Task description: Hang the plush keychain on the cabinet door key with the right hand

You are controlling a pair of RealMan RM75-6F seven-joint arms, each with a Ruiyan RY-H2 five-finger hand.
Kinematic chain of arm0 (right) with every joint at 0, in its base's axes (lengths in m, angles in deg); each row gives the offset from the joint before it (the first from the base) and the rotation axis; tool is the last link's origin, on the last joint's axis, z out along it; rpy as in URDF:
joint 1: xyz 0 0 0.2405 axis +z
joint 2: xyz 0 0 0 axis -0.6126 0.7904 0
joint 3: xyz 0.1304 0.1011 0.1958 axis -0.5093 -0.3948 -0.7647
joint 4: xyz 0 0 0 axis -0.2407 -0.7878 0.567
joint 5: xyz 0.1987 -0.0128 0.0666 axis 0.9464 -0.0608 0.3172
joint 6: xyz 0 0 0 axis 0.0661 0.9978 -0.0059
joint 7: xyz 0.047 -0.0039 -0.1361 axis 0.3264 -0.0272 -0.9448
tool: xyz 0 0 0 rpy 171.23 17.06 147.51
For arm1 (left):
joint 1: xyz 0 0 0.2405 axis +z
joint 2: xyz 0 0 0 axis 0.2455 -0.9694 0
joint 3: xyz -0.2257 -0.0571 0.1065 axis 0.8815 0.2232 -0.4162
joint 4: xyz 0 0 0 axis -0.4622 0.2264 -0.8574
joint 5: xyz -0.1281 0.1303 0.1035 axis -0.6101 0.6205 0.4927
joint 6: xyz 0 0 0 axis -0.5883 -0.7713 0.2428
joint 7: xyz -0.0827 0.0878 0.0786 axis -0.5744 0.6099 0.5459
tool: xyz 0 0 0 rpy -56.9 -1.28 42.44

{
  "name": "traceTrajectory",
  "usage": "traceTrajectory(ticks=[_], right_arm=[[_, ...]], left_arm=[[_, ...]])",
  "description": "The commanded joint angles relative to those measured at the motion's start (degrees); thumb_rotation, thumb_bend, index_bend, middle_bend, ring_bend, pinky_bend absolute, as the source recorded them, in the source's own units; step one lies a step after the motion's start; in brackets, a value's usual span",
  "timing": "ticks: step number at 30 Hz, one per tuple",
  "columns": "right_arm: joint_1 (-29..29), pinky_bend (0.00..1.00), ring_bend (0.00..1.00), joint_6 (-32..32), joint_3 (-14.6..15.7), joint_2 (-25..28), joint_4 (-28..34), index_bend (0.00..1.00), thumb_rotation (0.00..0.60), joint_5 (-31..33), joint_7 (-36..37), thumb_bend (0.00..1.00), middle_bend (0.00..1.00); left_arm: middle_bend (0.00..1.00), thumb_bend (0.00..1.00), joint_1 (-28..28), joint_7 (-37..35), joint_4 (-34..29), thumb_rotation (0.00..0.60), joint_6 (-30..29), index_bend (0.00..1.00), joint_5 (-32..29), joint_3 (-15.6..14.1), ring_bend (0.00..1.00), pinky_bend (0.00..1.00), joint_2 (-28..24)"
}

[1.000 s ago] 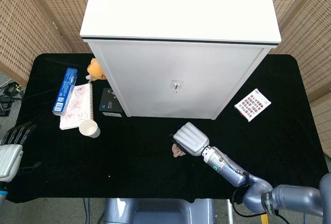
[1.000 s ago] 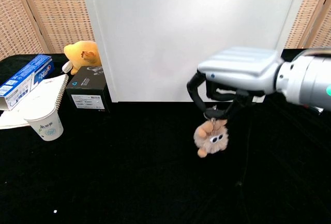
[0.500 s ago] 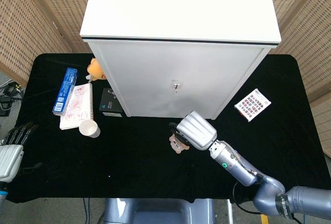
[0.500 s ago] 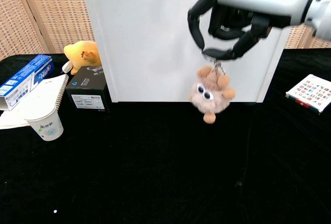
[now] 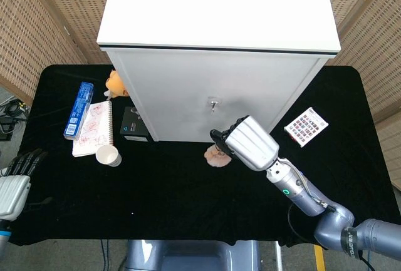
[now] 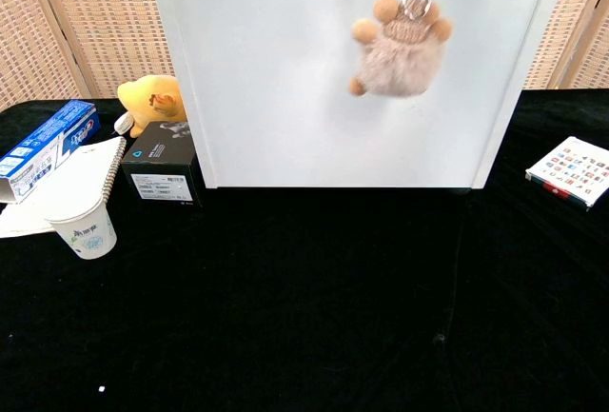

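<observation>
Flanking cabinet [image 5: 213,102]: cup [image 5: 108,155], box [image 5: 134,124]

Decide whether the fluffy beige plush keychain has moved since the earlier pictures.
Yes. The fluffy beige plush keychain has risen from near the black tabletop up the white cabinet door.

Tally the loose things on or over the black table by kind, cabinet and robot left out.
Plush toys: 2, the keychain and the yellow toy
Boxes: 2, blue and black
Notebook: 1
Paper cup: 1
Card: 1
Total: 7
</observation>
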Motion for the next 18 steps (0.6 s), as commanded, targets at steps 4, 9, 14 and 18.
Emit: traceTrajectory(ticks=[4, 9, 14, 18], right_arm=[[-0.1, 1.00, 1.00, 3.7, -3.1, -0.3, -3.4, 0.72, 0.600, -1.3, -6.1, 0.65, 1.00], [1.1, 1.00, 1.00, 4.3, -4.1, -0.2, -6.3, 0.72, 0.600, -3.6, -8.6, 0.65, 1.00], [2.2, 1.00, 1.00, 3.4, -4.8, -0.1, -6.7, 0.72, 0.600, -3.9, -10.1, 0.65, 1.00], [3.3, 1.00, 1.00, 2.2, -5.1, -0.1, -7.1, 0.72, 0.600, -4.6, -12.5, 0.65, 1.00]], left_arm=[[0.00, 0.00, -0.1, 0.7, 0.0, 0.600, 0.1, 0.00, 0.0, 0.0, 0.00, 0.00, 0.3], [0.00, 0.00, -0.2, 1.4, 0.0, 0.600, 0.2, 0.00, -0.1, 0.0, 0.00, 0.00, 0.5], [0.00, 0.00, -0.1, 1.9, -0.1, 0.600, 0.0, 0.00, -0.2, 0.0, 0.00, 0.00, 0.7], [0.00, 0.00, -0.2, 2.1, -0.1, 0.600, 0.1, 0.00, -0.3, 0.0, 0.00, 0.00, 0.9]])
